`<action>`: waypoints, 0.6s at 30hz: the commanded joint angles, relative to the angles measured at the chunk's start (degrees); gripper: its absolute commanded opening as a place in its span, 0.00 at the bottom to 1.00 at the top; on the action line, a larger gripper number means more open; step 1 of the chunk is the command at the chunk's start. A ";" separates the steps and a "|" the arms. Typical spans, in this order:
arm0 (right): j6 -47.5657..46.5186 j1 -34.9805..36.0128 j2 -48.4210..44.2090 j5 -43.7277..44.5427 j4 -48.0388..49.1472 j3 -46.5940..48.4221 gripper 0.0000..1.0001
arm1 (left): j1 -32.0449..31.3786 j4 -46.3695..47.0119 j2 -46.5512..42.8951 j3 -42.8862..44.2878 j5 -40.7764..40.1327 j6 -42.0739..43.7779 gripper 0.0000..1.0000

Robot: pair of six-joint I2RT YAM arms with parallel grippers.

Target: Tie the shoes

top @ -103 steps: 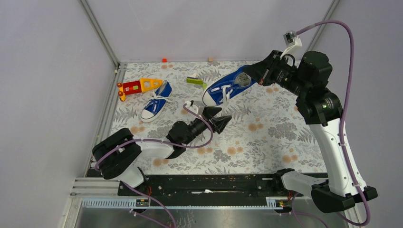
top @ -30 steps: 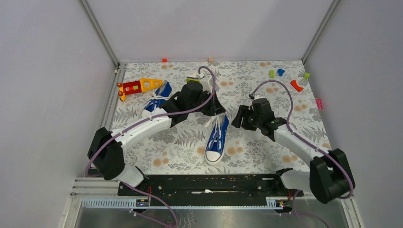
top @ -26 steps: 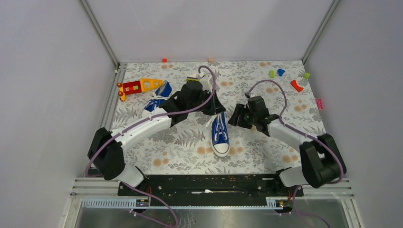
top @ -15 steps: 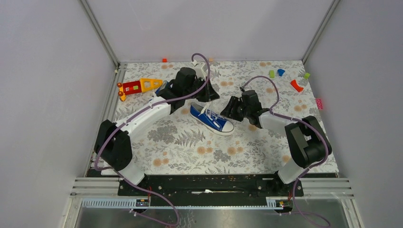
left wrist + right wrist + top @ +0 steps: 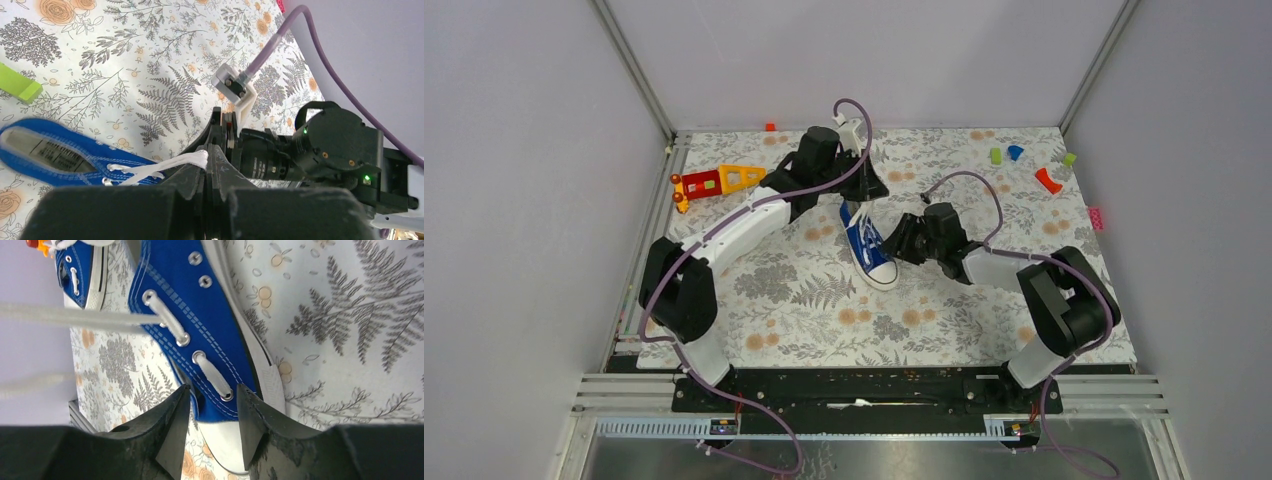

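One blue shoe (image 5: 865,247) lies mid-table with its white toe cap toward the front. Its white laces (image 5: 170,164) run up taut into my left gripper (image 5: 209,152), which is shut on them just behind the heel (image 5: 870,190). My right gripper (image 5: 900,240) is at the shoe's right side. In the right wrist view its open fingers (image 5: 212,399) straddle the front of the shoe (image 5: 200,315) by the lowest eyelets, just above the toe cap. The second shoe (image 5: 80,270) shows at the top left there; in the top view the left arm hides it.
A red-orange-yellow toy (image 5: 716,181) lies at the back left. Small coloured blocks (image 5: 1048,181) are scattered at the back right, and a green block (image 5: 17,85) lies near the shoe's heel. Metal rails and grey walls border the floral mat (image 5: 824,320).
The shoe has swung round from toe-right to toe-front, pulled by its laces. My left gripper drew back toward the rear. My right gripper closed in on the shoe's front, fingers part open.
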 commanded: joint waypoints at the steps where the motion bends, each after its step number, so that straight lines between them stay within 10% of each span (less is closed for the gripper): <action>1: -0.02 1.96 -4.49 -0.74 -1.23 -0.91 0.47 | 0.49 3.89 -0.10 5.00 3.06 0.81 0.00; 5: -4.33 2.01 -7.62 0.24 -7.22 1.63 0.36 | 0.65 2.49 0.28 4.44 4.02 1.27 0.03; 18: -17.84 1.69 -13.04 8.63 -11.52 4.43 0.44 | 0.83 -1.58 -2.08 0.25 3.69 0.65 0.08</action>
